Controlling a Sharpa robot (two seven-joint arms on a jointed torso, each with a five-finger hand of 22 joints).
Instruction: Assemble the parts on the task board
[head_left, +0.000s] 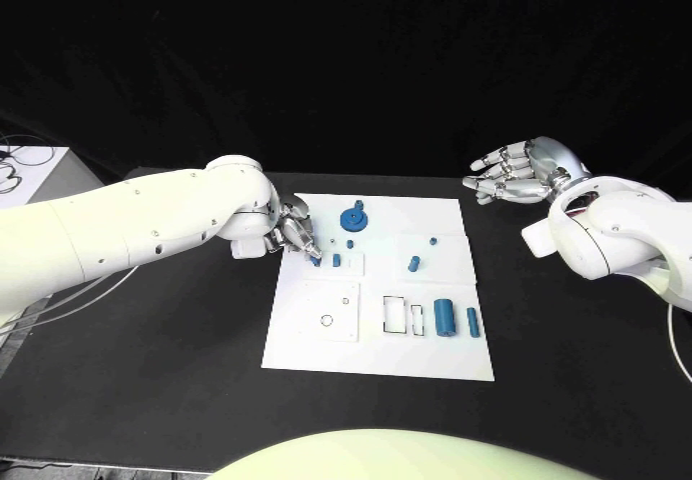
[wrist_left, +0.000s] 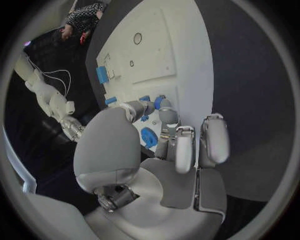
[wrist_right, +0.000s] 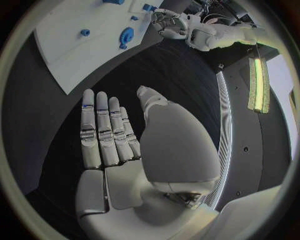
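Your left hand (head_left: 293, 232) pinches a small blue peg (head_left: 317, 260) at the task board (head_left: 378, 355) left of centre, seating comes next; right hand (head_left: 515, 172) hovers spread, upper right

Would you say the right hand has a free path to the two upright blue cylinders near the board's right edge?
Probably yes. The right hand hovers open over bare table beyond the task board, and nothing lies between it and the blue cylinders; the left hand works at the opposite edge.
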